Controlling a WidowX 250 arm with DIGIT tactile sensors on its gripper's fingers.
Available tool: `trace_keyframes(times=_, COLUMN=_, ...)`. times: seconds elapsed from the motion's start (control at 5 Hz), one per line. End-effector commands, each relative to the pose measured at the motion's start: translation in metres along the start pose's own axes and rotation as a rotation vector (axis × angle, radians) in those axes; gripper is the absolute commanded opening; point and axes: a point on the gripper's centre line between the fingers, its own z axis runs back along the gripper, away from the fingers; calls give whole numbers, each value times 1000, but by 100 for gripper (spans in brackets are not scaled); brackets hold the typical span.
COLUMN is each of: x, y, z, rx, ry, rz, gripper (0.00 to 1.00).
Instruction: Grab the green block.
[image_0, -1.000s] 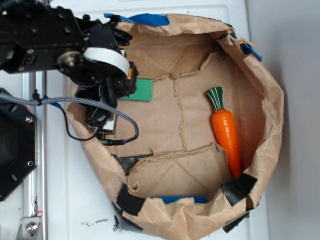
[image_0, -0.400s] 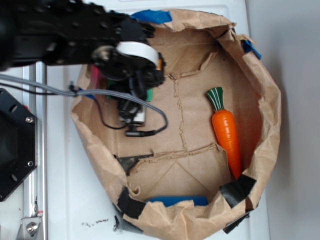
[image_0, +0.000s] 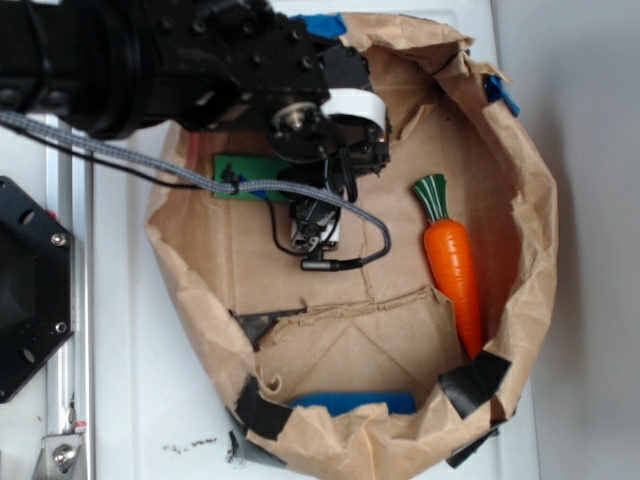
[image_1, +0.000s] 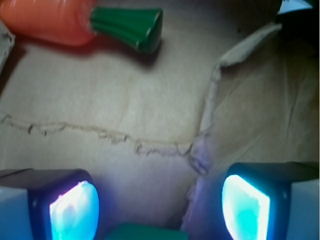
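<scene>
Since the earlier frames, the arm has been swung rightward over the paper bag (image_0: 540, 200). Its pincer (image_1: 160, 205) is held apart, empty. The green block (image_0: 245, 168) is left near the bag's left edge, behind the fingers.

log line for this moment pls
claw: open, empty | green block: on paper behind fingers, ungrasped | carrot: untouched, apart

The exterior view looks straight down from well above, taking in the whole paper bag (image_0: 520, 180) on the white desk (image_0: 140, 400). The wrist view sits close above the bag floor, looking past the end effector (image_1: 160, 205). Both views share the carrot (image_0: 452, 262) and the floor's creases.
</scene>
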Motion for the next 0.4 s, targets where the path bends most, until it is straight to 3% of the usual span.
trace_keyframes(times=0.0, x=-20, y=-3, z=24, rx=10, ry=-41, rz=-33, gripper=100)
trace_keyframes(times=0.2, x=-33, y=-4, z=31, rx=6, ry=-41, rz=-37, gripper=100)
